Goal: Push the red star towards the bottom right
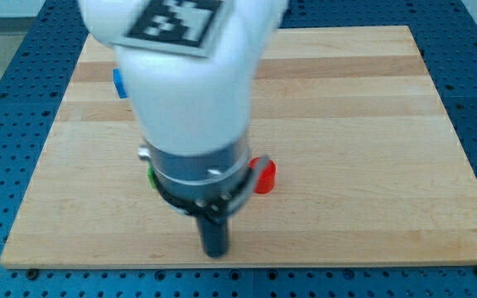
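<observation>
A red block (262, 175) shows just right of the arm's body, near the middle of the wooden board (363, 124); most of it is hidden, so I cannot make out its shape. My tip (214, 252) is at the view's bottom, below and left of the red block, near the board's bottom edge. A sliver of a green block (150, 176) shows at the arm's left side. A blue block (120, 83) peeks out at the upper left, behind the arm.
The white arm body (193, 91) with a black-and-white marker on top covers the board's middle left and hides whatever lies under it. A blue perforated table (7, 99) surrounds the board.
</observation>
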`<act>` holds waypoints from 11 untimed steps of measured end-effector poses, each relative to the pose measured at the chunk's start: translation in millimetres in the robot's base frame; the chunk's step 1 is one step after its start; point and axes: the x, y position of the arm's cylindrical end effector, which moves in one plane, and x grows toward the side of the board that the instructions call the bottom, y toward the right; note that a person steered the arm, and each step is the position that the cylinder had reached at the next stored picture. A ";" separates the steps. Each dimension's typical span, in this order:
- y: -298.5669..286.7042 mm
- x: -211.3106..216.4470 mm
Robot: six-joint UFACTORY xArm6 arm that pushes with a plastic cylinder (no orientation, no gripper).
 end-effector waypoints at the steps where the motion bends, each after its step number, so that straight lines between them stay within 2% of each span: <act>1: -16.9 -53.4; 2: -19.8 -53.4; 3: -19.9 -87.9; 5: 0.6 -93.8; 11: 196.6 -93.8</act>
